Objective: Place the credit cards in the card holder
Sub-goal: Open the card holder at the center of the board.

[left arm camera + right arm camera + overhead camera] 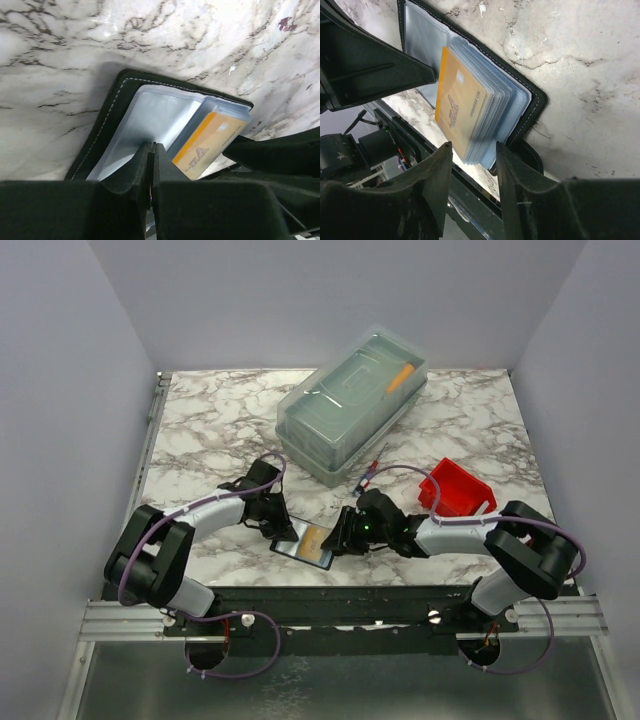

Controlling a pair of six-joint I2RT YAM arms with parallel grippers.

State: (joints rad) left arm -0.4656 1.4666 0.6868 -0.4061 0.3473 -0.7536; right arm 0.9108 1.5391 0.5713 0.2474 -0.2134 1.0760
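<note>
The black card holder (296, 549) lies open on the marble near the front edge, its clear sleeves showing (150, 115). A tan credit card (314, 537) sits on top of the sleeve stack (460, 110), also seen in the left wrist view (210, 142). My left gripper (151, 147) is shut, with its tips down on the left clear sleeve; I cannot tell whether plastic is pinched between them. My right gripper (472, 152) is open, its fingers standing either side of the near end of the sleeve stack and the tan card. No other credit cards show.
A large clear lidded box (352, 400) stands at the back centre. A red bin (455, 488) sits behind the right arm, with a pen (366, 477) between it and the box. The table's front edge and black rail (470, 210) run just beside the holder.
</note>
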